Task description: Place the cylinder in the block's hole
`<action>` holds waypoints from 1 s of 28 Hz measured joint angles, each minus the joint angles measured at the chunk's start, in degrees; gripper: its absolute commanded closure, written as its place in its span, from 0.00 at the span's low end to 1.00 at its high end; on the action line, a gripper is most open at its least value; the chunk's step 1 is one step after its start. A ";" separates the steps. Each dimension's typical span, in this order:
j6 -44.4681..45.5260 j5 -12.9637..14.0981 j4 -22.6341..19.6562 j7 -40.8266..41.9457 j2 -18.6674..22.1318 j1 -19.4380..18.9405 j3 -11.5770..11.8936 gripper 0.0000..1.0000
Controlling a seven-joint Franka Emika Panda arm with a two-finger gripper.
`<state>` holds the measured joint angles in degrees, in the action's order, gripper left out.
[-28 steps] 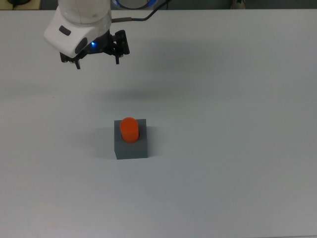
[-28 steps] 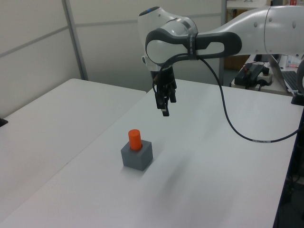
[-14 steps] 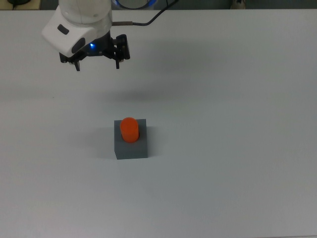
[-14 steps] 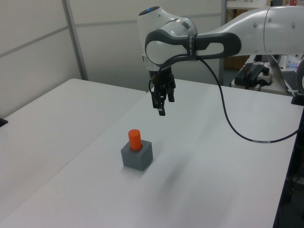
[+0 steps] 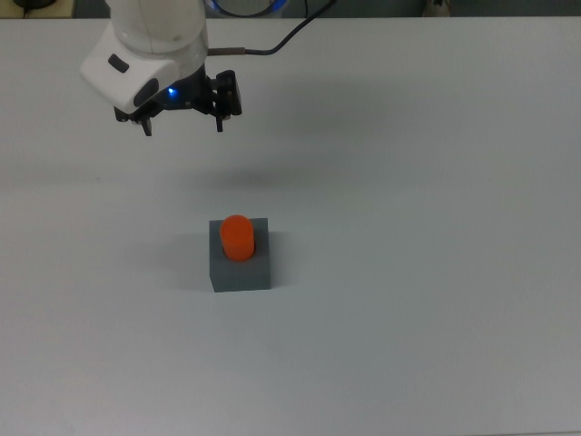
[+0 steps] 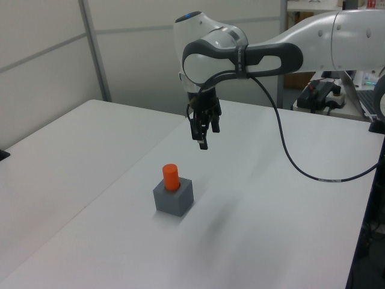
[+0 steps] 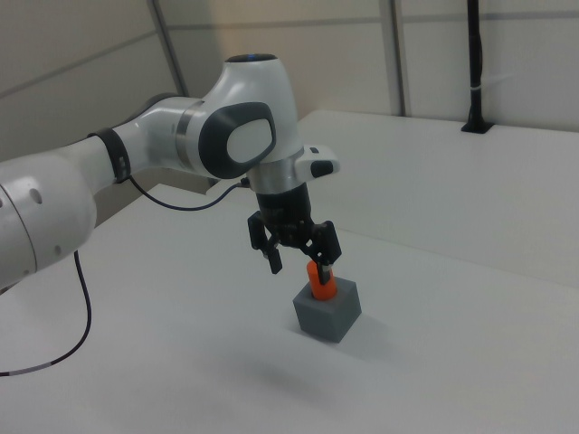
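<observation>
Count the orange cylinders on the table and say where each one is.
1. The cylinder stands upright in the hole of the grey block, near the middle of the table. The hand hangs open above and apart from it. No others show in any view.

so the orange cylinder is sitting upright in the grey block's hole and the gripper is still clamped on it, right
Not quite. The cylinder does stand upright in the block, but the gripper is not on it: the left view shows it open and empty, up in the air, well clear of the cylinder.
</observation>
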<state>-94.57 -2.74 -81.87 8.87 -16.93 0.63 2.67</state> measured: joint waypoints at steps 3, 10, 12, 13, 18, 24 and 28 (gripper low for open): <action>0.00 0.00 -0.02 0.01 -0.36 0.00 0.00 0.00; 0.00 0.00 -0.01 0.01 -0.62 0.01 0.00 0.00; 0.00 0.00 -0.01 0.01 -0.62 0.01 0.00 0.00; 0.00 0.00 -0.01 0.01 -0.62 0.01 0.00 0.00; 0.00 0.00 -0.02 0.01 -0.62 0.01 0.00 0.00; 0.00 0.00 0.06 0.01 -0.57 0.67 0.08 0.00; 0.00 0.00 0.11 0.01 -0.47 1.42 0.12 0.00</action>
<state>-94.57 -2.73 -81.76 8.88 -17.40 2.04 2.79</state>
